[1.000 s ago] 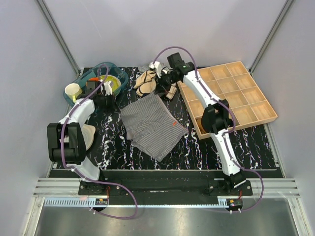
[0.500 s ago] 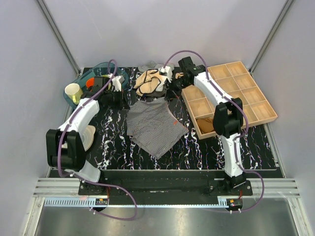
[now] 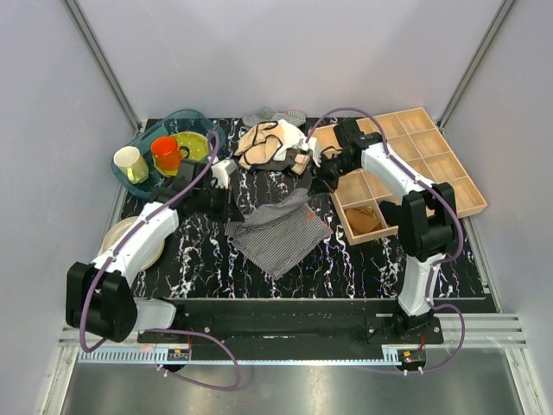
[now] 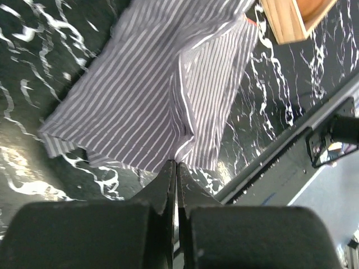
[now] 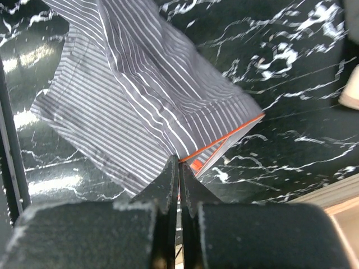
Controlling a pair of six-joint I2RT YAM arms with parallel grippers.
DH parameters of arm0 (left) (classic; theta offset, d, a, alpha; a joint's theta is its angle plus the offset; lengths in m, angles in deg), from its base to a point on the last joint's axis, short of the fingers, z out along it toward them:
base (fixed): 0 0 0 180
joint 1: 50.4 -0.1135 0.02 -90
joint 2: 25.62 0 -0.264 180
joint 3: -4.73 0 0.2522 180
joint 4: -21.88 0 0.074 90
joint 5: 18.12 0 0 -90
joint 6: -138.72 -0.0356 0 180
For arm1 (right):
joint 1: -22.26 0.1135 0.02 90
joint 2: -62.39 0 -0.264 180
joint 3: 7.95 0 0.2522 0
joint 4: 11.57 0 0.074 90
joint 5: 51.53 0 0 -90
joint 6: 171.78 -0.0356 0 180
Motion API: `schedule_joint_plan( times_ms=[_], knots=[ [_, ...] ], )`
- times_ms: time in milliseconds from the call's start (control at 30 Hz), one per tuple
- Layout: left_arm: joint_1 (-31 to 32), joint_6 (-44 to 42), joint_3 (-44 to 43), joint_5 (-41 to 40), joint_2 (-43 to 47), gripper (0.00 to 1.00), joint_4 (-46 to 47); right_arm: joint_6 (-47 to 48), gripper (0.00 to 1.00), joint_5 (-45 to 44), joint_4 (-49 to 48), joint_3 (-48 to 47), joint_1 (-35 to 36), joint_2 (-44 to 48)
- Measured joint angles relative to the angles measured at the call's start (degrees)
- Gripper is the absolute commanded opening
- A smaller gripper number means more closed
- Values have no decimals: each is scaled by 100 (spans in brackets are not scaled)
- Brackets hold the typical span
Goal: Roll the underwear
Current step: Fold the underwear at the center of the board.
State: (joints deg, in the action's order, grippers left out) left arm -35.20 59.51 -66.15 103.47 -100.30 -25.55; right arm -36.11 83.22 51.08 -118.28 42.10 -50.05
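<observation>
Your underwear [image 3: 278, 232] lies mid-table on the black marbled table [image 3: 194, 259], its far edge bunched and raised while the near part spreads flat toward the near edge. Your left gripper [image 3: 233, 207] is at the garment's far-left corner. In its wrist view the jaws are pressed together and the striped cloth runs right into their tips, so it is clenched on the fabric. Your right gripper [image 3: 315, 183] is at the far-right corner, its jaws likewise squeezed together, pinching the hem beside the orange-red trim [image 5: 224, 140]. Just right of the underwear sits the wooden compartment tray [image 3: 432, 164], and a tan rolled piece [image 3: 366, 221] rests in one of its near-left compartments. A beige-and-white garment [image 3: 263, 143] lies heaped at the far side, between the two wrists. At the far left a blue tub [image 3: 186, 112] holds an orange mug [image 3: 166, 154] and a cream cup [image 3: 130, 162]. A plate [image 3: 117, 235] lies at the left edge, partly under your left arm
</observation>
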Motion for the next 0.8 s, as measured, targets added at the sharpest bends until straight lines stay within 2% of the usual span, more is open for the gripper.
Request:
schedule_joint_plan(
  times_ms=[233,533,800],
  knots=[
    [616,299,564,59,177,0,149,426,0,-66,-7,835,-24,166],
    [1248,785,1200,68,254,0,612,778,0,-214,-17,1421,-177,428],
    [1816,1060,1228,42,-328,0,1099,1010,0,-291,-13,1722,-199,501]
  ],
)
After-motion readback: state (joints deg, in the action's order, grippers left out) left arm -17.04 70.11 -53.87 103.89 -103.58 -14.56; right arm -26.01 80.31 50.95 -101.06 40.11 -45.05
